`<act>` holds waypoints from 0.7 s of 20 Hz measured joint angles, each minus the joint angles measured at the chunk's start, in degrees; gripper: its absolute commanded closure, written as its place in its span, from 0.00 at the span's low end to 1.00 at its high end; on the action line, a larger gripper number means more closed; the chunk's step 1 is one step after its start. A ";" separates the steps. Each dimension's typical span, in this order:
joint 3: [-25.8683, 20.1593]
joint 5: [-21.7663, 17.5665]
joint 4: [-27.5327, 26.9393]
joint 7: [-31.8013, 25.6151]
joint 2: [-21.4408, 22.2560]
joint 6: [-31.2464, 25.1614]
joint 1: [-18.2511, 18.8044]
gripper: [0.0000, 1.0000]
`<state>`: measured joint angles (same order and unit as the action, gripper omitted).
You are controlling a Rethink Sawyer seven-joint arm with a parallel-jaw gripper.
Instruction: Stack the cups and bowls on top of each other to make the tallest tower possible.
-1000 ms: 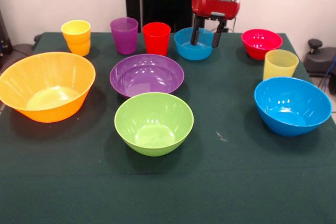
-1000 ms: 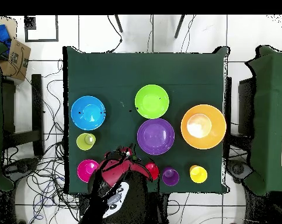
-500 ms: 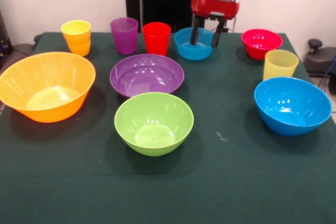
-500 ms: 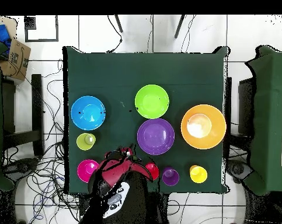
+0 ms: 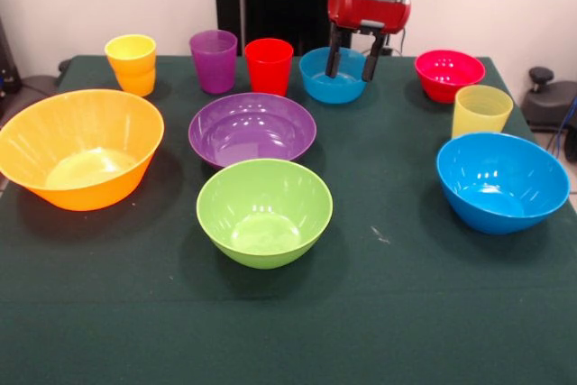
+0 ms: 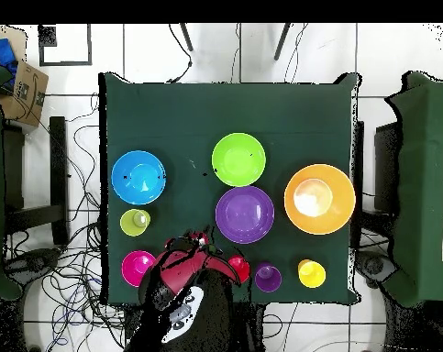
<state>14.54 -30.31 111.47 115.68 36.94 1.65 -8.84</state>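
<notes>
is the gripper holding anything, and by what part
Nothing is held yet. The open gripper hangs over the small blue bowl, fingers spread apart.

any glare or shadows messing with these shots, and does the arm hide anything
Front view: soft shadows lie under the bowls, and bright glints sit inside the purple bowl and big blue bowl, but nothing is washed out. The open claw stands in front of the small blue bowl, hiding part of it. Overhead view: a white glare patch covers part of the orange bowl, and the arm hides the small blue bowl.
</notes>
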 measured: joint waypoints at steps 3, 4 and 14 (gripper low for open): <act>0.00 0.01 0.00 0.00 0.00 0.00 -0.05 0.00; 0.01 0.01 0.01 0.00 0.01 0.00 -0.05 0.00; 0.07 0.42 0.01 0.00 0.00 0.00 -0.27 0.00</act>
<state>14.62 -29.89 111.48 115.68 36.94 1.65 -9.11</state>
